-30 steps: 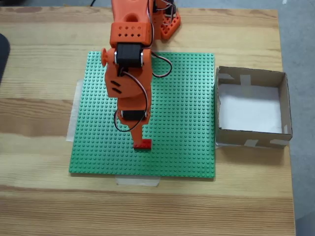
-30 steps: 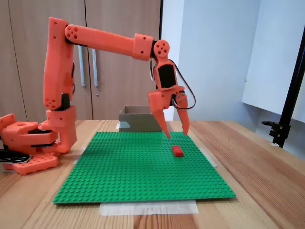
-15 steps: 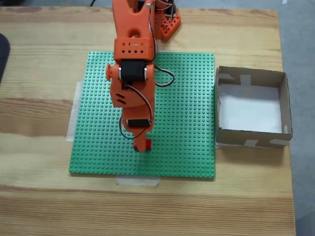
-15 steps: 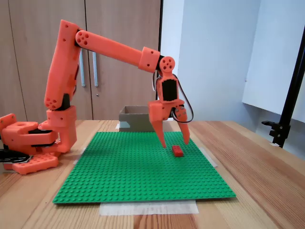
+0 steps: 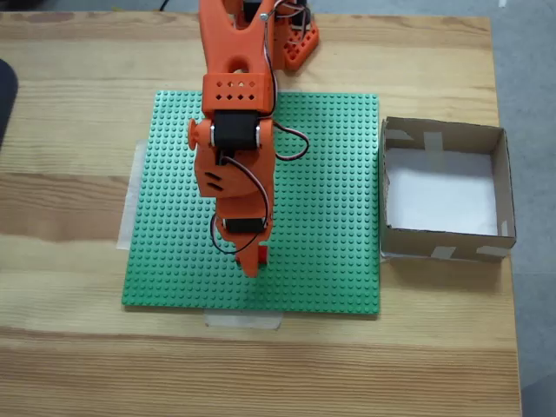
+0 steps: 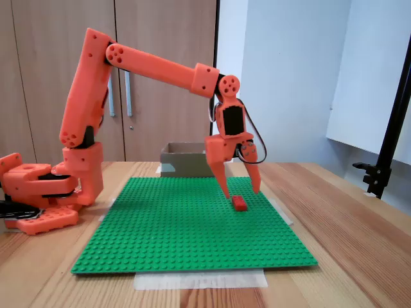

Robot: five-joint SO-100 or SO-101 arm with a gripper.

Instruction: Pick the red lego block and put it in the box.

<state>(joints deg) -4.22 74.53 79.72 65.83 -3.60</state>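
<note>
Near the green baseplate's point(image 5: 321, 174) front edge, the end effector point(image 6: 241, 192) is straddling the red lego block point(image 6: 239, 203), fingers spread wide; grasping and carrying to the box point(image 5: 445, 139) are remaining.

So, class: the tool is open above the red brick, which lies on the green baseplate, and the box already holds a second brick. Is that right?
Not quite. The overhead fixed view shows the box holding nothing. The rest stands: the tool is open above the red brick on the green baseplate.
</note>
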